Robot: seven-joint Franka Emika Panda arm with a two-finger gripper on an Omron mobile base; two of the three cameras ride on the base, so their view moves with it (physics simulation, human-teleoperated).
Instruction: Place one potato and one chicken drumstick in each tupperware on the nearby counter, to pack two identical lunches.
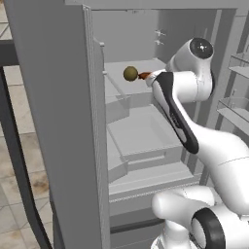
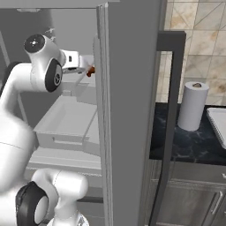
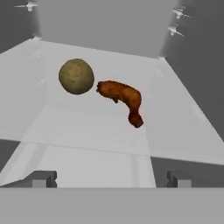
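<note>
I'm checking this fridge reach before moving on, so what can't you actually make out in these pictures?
- Chicken drumstick: in the left base view the arm covers most of it; in the right base view the fridge door hides nearly all.
- Tupperware containers: cannot be identified; the white tray on the counter is cut off by the right base view's edge.
- Fingers: just the tips show, spread wide, in the hand view.

The arm (image 1: 194, 116) hides most of the chicken drumstick (image 1: 144, 75).

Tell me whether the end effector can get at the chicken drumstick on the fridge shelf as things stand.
Probably yes. The end effector is open and faces the chicken drumstick across bare shelf. The potato sits close beside the drumstick's thick end, so a grasp there could nudge it.
</note>
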